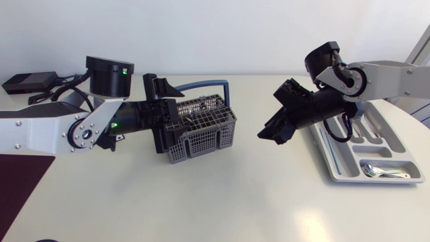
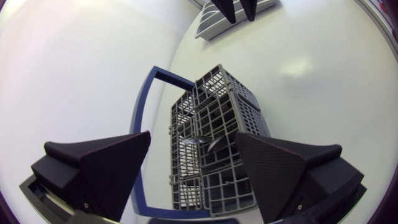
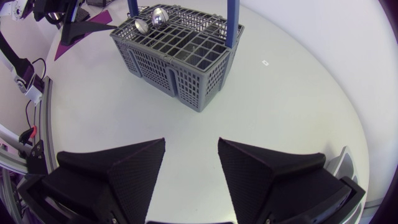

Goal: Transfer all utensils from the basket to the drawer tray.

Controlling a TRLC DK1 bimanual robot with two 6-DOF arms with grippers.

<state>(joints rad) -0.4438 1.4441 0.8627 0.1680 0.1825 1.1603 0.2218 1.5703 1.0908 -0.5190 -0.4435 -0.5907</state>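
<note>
The grey wire basket point(image 1: 205, 128) with a blue handle point(image 1: 201, 85) stands left of the table's middle. My left gripper point(image 1: 168, 114) is open at the basket's left end, one finger on each side and neither touching it. In the left wrist view the basket point(image 2: 217, 124) lies just ahead of that gripper point(image 2: 193, 146), with spoons point(image 2: 200, 143) inside. My right gripper point(image 1: 269, 113) hangs open and empty between basket and drawer tray point(image 1: 349, 168). In the right wrist view it point(image 3: 191, 149) faces the basket point(image 3: 174, 59), where two spoon bowls point(image 3: 152, 18) stick up.
The grey drawer tray lies at the table's right edge, with spoons point(image 1: 383, 173) in its near compartment. A dark red mat point(image 1: 20, 181) covers the near left corner. A black box with cables point(image 1: 30, 82) sits at the far left.
</note>
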